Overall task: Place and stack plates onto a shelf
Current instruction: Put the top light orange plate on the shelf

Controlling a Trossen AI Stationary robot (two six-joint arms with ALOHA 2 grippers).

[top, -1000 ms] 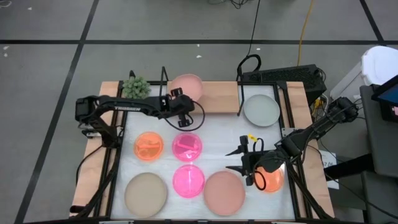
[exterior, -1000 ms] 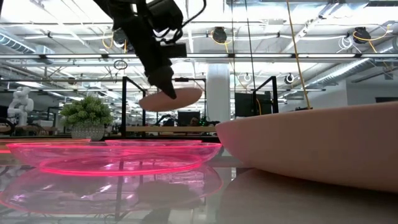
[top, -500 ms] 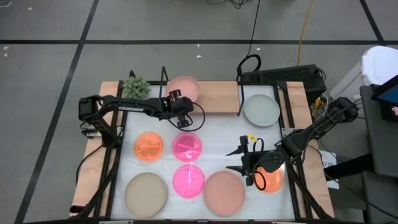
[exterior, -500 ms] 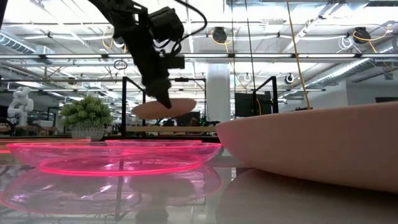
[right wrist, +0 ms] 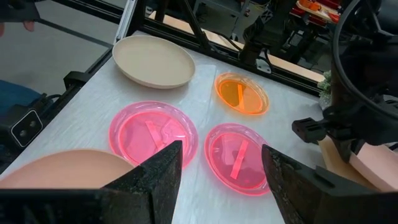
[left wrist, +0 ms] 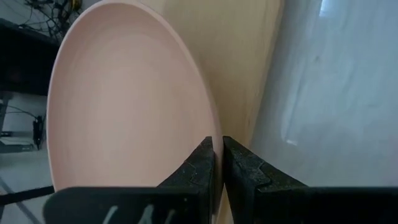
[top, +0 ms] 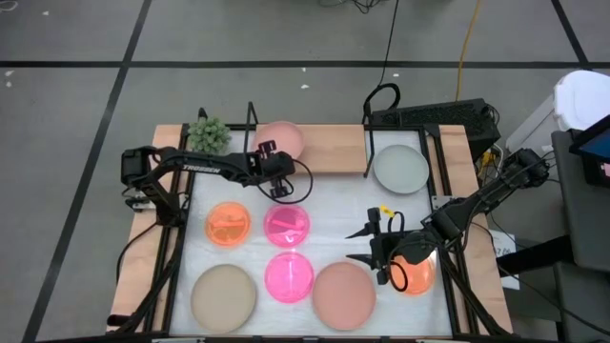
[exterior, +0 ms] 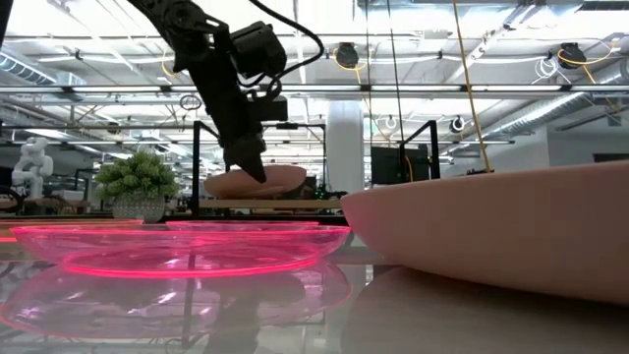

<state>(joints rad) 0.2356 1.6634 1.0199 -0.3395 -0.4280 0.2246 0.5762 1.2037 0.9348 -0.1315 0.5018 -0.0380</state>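
Left end effector (top: 277, 174): pinched shut on pink plate (top: 283, 139) rim, above shelf (top: 329, 145).
Right end effector (top: 373, 246): spread wide, empty.
Advice: lower level, release gently.

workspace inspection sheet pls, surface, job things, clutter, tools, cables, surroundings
surface: white tabletop, wooden edges.
job's things: dusty pink plate over the shelf, gripped at its rim; grey plate right of the shelf; two hot pink, two orange, one beige and one more dusty pink plate on the tabletop.
clutter: small potted plant.
tools: left tool shut on the dusty pink plate; right tool open over an orange plate.
cables: yellow cable on the floor.
surroundings: keyboard behind the table.
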